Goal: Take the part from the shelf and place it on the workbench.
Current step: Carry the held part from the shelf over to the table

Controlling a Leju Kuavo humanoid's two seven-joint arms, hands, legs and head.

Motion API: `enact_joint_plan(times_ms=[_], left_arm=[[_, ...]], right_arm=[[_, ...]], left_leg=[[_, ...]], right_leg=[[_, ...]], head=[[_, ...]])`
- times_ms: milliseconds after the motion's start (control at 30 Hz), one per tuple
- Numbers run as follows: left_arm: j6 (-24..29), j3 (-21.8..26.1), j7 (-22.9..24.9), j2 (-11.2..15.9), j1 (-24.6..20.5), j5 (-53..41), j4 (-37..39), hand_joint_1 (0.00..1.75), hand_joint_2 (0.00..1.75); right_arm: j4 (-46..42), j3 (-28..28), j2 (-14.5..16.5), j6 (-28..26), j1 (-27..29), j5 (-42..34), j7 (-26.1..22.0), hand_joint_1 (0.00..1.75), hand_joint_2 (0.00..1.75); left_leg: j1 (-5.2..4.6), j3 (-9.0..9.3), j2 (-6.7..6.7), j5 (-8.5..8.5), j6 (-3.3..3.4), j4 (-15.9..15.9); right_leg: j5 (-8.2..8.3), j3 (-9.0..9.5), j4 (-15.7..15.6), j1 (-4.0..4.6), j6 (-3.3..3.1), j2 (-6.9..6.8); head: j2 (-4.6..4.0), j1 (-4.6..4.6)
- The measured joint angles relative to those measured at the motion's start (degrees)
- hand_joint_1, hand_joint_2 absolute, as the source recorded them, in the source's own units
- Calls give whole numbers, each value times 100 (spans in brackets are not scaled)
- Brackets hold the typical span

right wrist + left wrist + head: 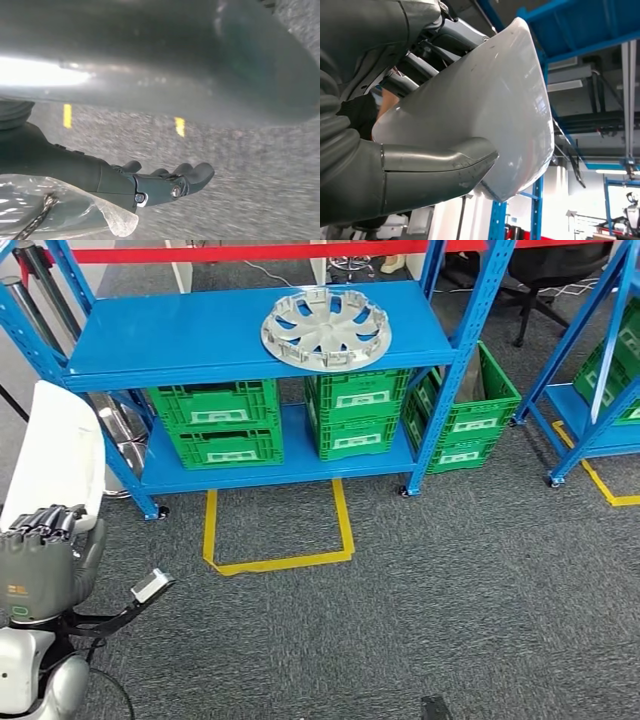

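Stacked green crates (219, 423) sit under the blue shelf (189, 335) bearing a silver hubcap (326, 329), while left hand (39, 560) fingers (433, 167) clamp the white part (62, 452); right hand (113, 180) fingers apart, empty.

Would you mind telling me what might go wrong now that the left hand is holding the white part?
The left hand grips the smooth, glossy white part from one end, so it may slip or swing while carried. The part stands near the blue shelf post and could knock it when the robot turns. The right hand hangs free, giving no second support.
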Motion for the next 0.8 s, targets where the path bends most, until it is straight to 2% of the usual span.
enact_joint_plan(times_ms=[33,67,100,133,167,233,267,300,333,367,400,433,467,500,533,600,633,667,733,767,800], left_arm=[[0,-3,0,-14,-16,3,16,175,175],[0,-5,0,-26,-28,6,33,175,175],[0,-8,-1,-37,-35,11,49,175,175],[-1,-10,-4,-46,-36,21,66,175,175],[-1,-13,-12,-52,-35,33,81,175,175],[-2,-16,-31,-61,-34,74,109,175,175],[-2,-16,-42,-67,-35,96,123,175,175],[-2,-16,-52,-74,-35,121,138,175,175],[-2,-16,-66,-83,-36,146,152,175,175],[-2,-16,-81,-92,-38,166,165,175,175],[-2,-16,-100,-99,-41,189,172,175,175],[-2,-16,-121,-106,-49,212,177,175,175],[-1,-16,-141,-115,-56,236,178,175,175],[0,-16,-157,-125,-60,262,179,175,175],[1,-15,-167,-133,-65,280,181,175,175],[0,-15,-181,-154,-69,303,188,175,175],[-1,-14,-198,-165,-75,320,193,175,175],[-1,-14,-223,-179,-75,351,199,175,175],[-2,-11,-295,-204,-66,449,221,175,175],[-2,-11,-331,-216,-55,494,236,175,175],[-2,-10,-366,-229,-43,534,253,175,175]], right_arm=[[-1,42,-5,-1,-15,22,-48,0,0],[0,79,-3,2,-23,33,-78,0,0],[0,110,3,13,-29,41,-97,0,0],[0,142,9,23,-33,55,-105,0,0],[1,172,15,34,-36,74,-109,0,0],[1,223,20,40,-42,110,-105,0,0],[1,249,22,41,-44,122,-90,0,0],[1,271,25,44,-45,129,-66,0,0],[1,292,32,46,-45,135,-32,0,0],[1,311,40,48,-44,140,1,0,0],[0,326,49,48,-44,143,30,0,0],[-1,343,59,46,-43,145,58,0,0],[-2,356,65,44,-41,145,79,0,0],[-2,366,69,43,-39,145,100,0,0],[-2,374,72,41,-36,144,115,0,0],[2,388,78,41,-24,141,137,0,0],[4,398,80,40,-20,140,153,0,0],[7,408,83,37,-15,140,176,0,0],[9,422,83,26,-9,139,231,0,0],[9,426,83,21,-6,138,254,0,0],[9,429,83,17,-6,136,271,0,0]], left_leg=[[3,-11,6,70,-35,-22],[11,-19,8,136,-71,-53],[22,-35,5,116,-110,-61],[28,-67,0,-19,-148,6],[36,-117,-5,-271,-181,191],[50,-240,-7,-912,-231,882],[54,-279,-7,-1100,-247,1272],[54,-270,-8,-1145,-255,1553],[53,-185,-8,-1054,-255,1662],[52,0,-8,-890,-244,1549],[49,276,-9,-766,-220,1246],[39,610,-10,-754,-186,804],[27,905,-9,-817,-149,382],[11,1091,-11,-902,-112,84],[-7,1172,-11,-963,-78,-84],[-10,1087,3,-855,-1,-136],[-2,1018,16,-779,44,-155],[11,934,28,-690,87,-173],[18,728,36,-518,134,-174],[16,612,35,-430,135,-168],[14,488,36,-340,128,-157]], right_leg=[[-34,73,-164,16,-12,5],[-2,28,-192,14,-34,6],[64,-39,-193,11,-69,-6],[134,-100,-201,2,-113,-22],[215,-174,-209,-9,-155,-41],[368,-329,-192,-5,-205,-59],[449,-426,-172,-1,-210,-62],[523,-530,-144,2,-207,-64],[591,-656,-104,4,-200,-65],[651,-784,-56,6,-189,-67],[702,-895,-4,7,-176,-68],[750,-993,47,14,-155,-64],[799,-1059,83,19,-132,-62],[852,-1092,96,20,-106,-61],[913,-1112,89,18,-74,-60],[991,-1148,59,3,-5,-53],[895,-1192,113,-3,24,-43],[684,-1265,255,-6,49,-33],[60,-1435,864,-17,80,-22],[-154,-1499,1230,-20,97,-21],[-219,-1502,1525,-21,112,-21]], head=[[0,-2],[0,-3],[0,-4],[0,-12],[0,-26],[0,-48],[0,-53],[0,-51],[0,-54],[0,-53],[0,-53],[0,-54],[0,-49],[0,-50],[0,-53],[0,-65],[0,-66],[0,-58],[0,-44],[0,-39],[0,-38]])
